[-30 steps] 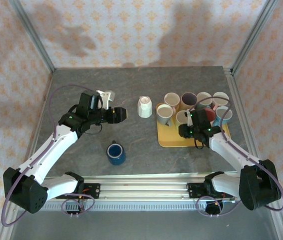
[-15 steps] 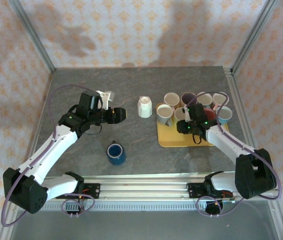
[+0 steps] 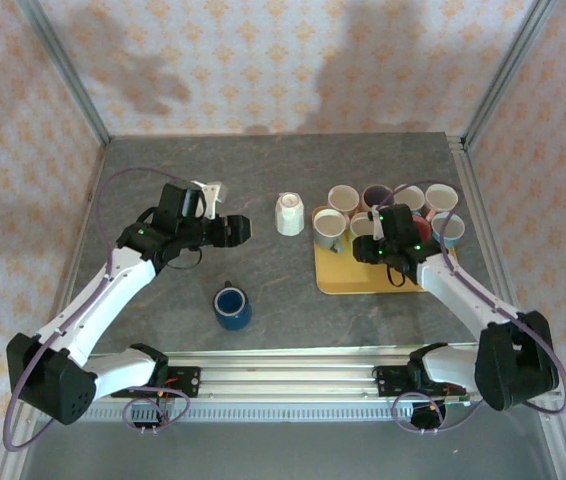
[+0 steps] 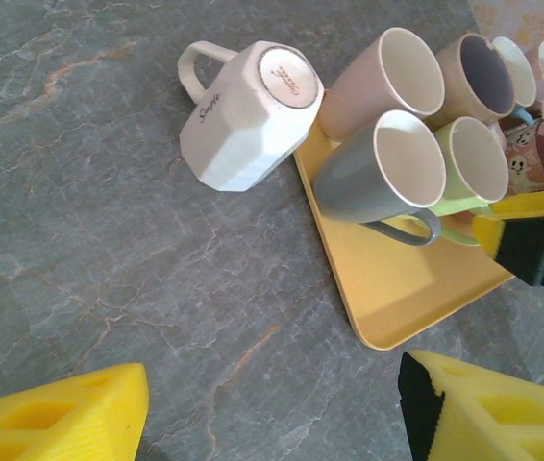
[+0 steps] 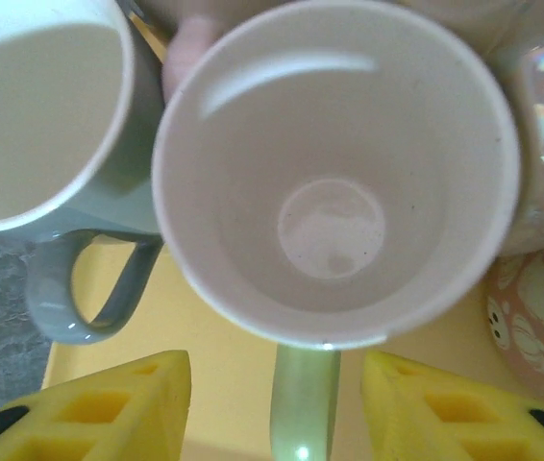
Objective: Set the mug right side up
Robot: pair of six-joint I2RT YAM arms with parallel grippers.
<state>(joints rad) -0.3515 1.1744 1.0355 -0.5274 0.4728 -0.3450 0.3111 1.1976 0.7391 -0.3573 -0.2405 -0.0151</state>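
1. Blue mug [image 3: 231, 306]: upright on tabletop [image 3: 263, 170], near-left of tray [image 3: 358, 280], well apart from it.
2. Left end effector [image 4: 274, 394]: hovers over tabletop left of tray. Jaws apart, nothing betw. them.
3. Right end effector [image 5: 274, 370]: over middle of tray, pointing down. Jaws apart, one each side of green mug [image 5: 334, 230] handle, w/ a gap visible both sides, so no grip.
4. Green mug: upright on tray, handle twd tray's near edge. Gray mug [image 4: 358, 182] is just beside it on the left, also upright, w/ its handle twd the near side too.
5. White mug [image 4: 248, 115]: upside down, base up, on tabletop just beside tray's far-left corner, not on tray. Handle on side away from tray. Can't tell if it touches tray's rim.
6. Other mugs [image 3: 408, 197]: upright, four in a row along tray's far side, red and light blue ones in front of them on the right.
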